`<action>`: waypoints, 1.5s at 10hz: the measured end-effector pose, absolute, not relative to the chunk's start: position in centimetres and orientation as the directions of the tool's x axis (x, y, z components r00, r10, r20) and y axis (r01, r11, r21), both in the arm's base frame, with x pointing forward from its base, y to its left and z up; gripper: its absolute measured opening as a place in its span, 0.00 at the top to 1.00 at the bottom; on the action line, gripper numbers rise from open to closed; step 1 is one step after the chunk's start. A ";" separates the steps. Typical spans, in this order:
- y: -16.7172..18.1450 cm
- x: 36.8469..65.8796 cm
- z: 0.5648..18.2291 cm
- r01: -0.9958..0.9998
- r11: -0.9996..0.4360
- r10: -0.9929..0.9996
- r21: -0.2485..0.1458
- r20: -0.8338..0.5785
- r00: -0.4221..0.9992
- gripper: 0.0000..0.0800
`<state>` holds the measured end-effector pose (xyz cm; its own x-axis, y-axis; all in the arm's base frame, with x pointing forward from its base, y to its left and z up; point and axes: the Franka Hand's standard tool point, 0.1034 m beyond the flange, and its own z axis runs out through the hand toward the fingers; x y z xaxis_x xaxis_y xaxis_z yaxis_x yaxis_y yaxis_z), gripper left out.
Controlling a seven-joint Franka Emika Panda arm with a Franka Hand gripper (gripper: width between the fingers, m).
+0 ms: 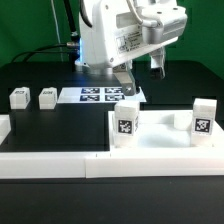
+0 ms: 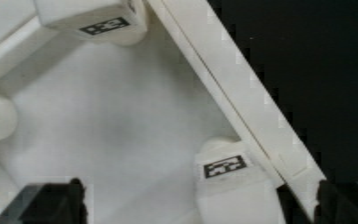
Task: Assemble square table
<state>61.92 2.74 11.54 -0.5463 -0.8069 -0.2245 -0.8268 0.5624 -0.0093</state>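
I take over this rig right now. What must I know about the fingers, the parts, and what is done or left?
Gripper: fingers open, holding nothing, over the square panel.
Standing pegs: two, upright at the panel's corners; whether fully seated, cannot tell.
Loose pegs: two, on the black surface at the exterior view's left, apart from the panel.
Left: fit those two.

No legible text, only coded black-white tags [image 1: 125, 126] on leg pegs [image 1: 19, 98] and the marker board [image 1: 68, 95]
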 end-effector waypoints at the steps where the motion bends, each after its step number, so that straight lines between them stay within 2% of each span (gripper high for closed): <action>1: 2.4 62.1 11.6 -0.893 0.443 -0.881 -0.086 -0.226 -0.415 0.19; 2: 2.3 61.9 11.7 -0.934 0.324 -0.934 -0.150 -0.210 -0.290 0.19; 3: 2.6 61.5 11.7 -0.950 0.264 -0.952 -0.164 -0.203 -0.230 0.19; 5: 2.1 60.9 11.0 -0.967 0.027 -0.994 -0.254 -0.112 0.002 0.19; 8: 1.8 60.9 10.8 -0.934 -0.230 -0.968 -0.274 -0.038 0.249 0.19; 9: 0.8 60.8 10.7 -0.858 -0.425 -0.901 -0.287 0.046 0.431 0.19; 11: 0.0 60.5 10.5 -0.616 -0.746 -0.656 -0.252 0.127 0.744 0.19; 15: -0.6 60.6 10.4 -0.430 -0.879 -0.467 -0.207 0.187 0.864 0.19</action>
<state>60.57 -0.61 10.42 0.8645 -0.4666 0.1869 -0.4296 -0.8789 -0.2074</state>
